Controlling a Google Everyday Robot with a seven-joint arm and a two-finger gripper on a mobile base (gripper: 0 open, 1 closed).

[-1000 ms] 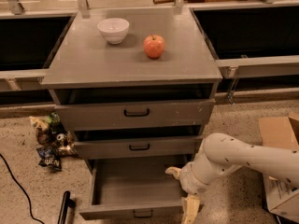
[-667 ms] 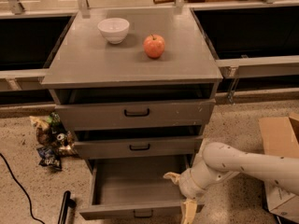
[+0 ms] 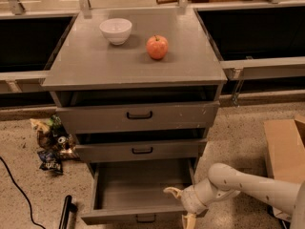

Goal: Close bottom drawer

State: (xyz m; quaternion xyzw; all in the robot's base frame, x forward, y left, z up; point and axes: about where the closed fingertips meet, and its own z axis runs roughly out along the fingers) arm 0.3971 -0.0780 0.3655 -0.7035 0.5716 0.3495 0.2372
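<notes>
Bottom drawer [image 3: 138, 192] stands pulled far out at the foot of the grey desk [image 3: 95, 63], below the middle drawer [image 3: 142, 150]. The gripper [image 3: 181, 206] is at the right end of its front panel with fingers spread open, one inside the drawer and one in front; contact cannot be judged. On the desk top sit a white bowl [image 3: 116, 30] and an apple [image 3: 157, 47], apart.

We look down from above and in front, facing the grey cabinet [image 3: 95, 63] fairly closely; our gripper [image 3: 181, 206] sits bottom right, by the bottom drawer [image 3: 138, 190].
</notes>
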